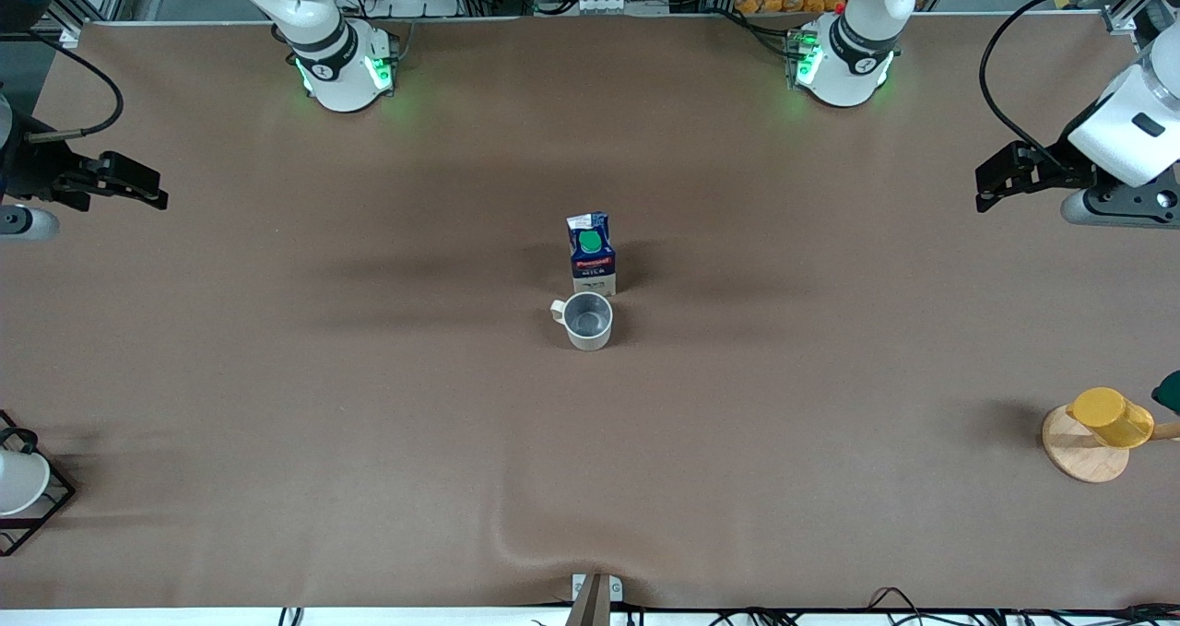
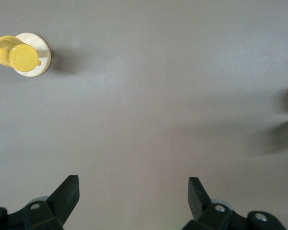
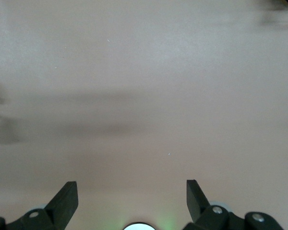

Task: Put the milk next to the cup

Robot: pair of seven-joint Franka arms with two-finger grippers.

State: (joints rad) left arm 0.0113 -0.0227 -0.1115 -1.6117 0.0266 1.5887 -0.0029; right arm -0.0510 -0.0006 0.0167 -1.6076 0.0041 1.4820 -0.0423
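Both grippers, left [image 1: 991,183] and right [image 1: 152,193], open w/ nothing between jaws, parked wide. Dark blue gable-top milk carton [image 1: 591,255] stands just beside beige handled mug [image 1: 586,320], well clear of either jaws. If we re-grab, we risk clipping the mug.

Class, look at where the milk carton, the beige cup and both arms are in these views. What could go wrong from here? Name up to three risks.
1. The milk stands close beside the cup. An arm reaching in may knock the cup or tip the tall carton.
2. Both the left gripper and the right gripper wait open at the table's ends; reaching in together, they might collide.
3. The cloth's wrinkle nearer the camera could unsettle things set there.
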